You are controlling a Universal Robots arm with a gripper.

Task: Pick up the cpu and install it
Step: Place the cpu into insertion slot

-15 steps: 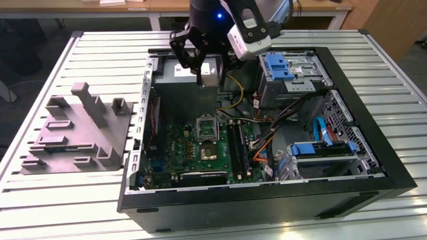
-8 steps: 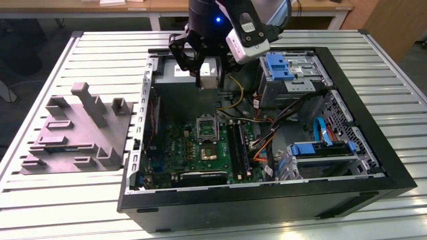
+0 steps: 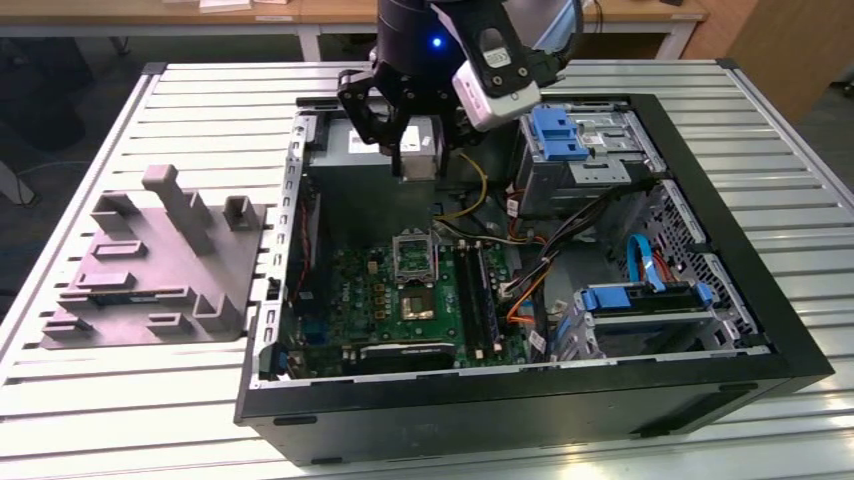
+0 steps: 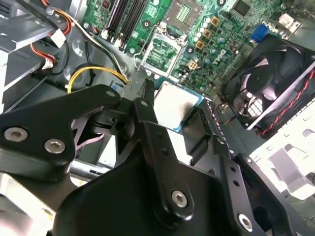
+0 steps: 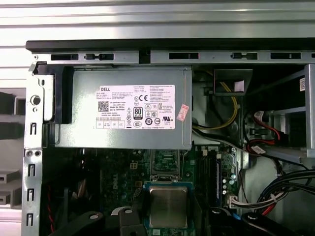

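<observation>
The gripper hangs over the open computer case, its fingers drawn in narrow on the cpu, which it holds in the air beside the power supply, well above the silver socket frame.

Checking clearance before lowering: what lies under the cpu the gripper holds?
Under the cpu, which the gripper holds, lies the green motherboard with its socket frame. The patch of board directly behind the cpu is covered.
</observation>
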